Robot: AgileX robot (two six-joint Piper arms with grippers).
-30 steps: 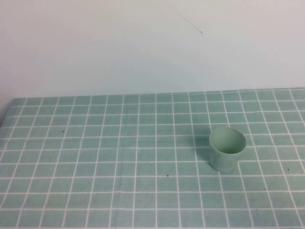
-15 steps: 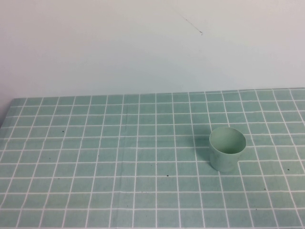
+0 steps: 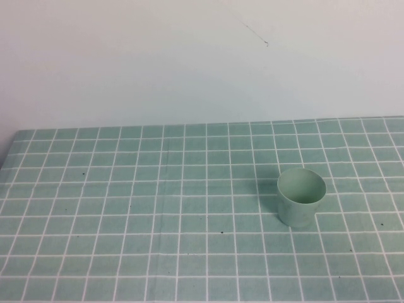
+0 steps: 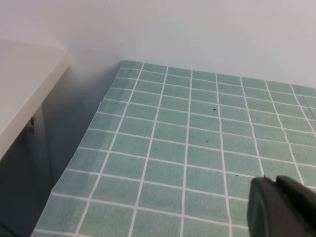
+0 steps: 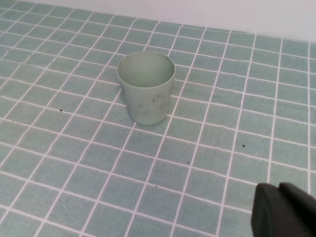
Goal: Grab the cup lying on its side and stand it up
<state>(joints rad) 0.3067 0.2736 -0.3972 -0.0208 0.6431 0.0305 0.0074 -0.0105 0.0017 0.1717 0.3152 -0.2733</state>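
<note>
The pale mint-green cup [image 3: 301, 197] stands upright on the green tiled cloth, right of the middle, with its open mouth up. It also shows in the right wrist view [image 5: 146, 87], with faint dark speckles on its wall. My right gripper [image 5: 278, 190] is shut and empty, well back from the cup on the near side. My left gripper [image 4: 274, 181] is shut and empty over the left part of the cloth, far from the cup. Neither gripper shows in the high view.
The tiled cloth [image 3: 158, 208] covers the table up to a white back wall. In the left wrist view the cloth's left edge [image 4: 81, 148] drops off beside a white cabinet top [image 4: 24, 84].
</note>
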